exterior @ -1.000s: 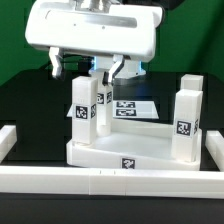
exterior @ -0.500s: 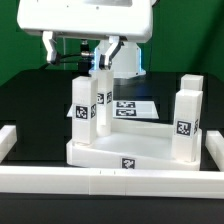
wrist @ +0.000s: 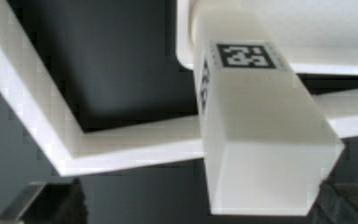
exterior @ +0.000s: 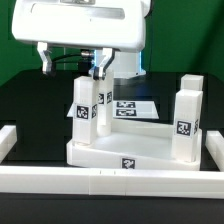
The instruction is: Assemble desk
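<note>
Gripper [exterior: 97, 68] sits directly above the rear-left leg [exterior: 103, 105] as the exterior view frames it; fingers [exterior: 101, 62] pale and slim with dark pads, hanging down from the big white glossy wrist housing, tips close to the leg's top end. The fingers are wide open, not gripping the leg. Arm comes in from above, hand pointing down at a tilt. In the wrist view the same leg [wrist: 265, 120] is a smooth white square-section bar running lengthways away from the camera, black-and-white tag near its far end, dark finger edges blurred at the frame corners. Tabletop [exterior: 120, 152] lies flat, upside down, white hard plastic, rectangular tray shape with raised rim, tag on its front wall. Four legs visible standing upright on it, long axes vertical: front-left leg [exterior: 83, 108] just beside the rear-left one, right legs [exterior: 187, 115] at the corners on the exterior view's right, each tagged on the side. Marker board [exterior: 133, 106] flat on the black table behind the tabletop. Long white border rails [exterior: 110, 181] run across the front and up both sides.
</note>
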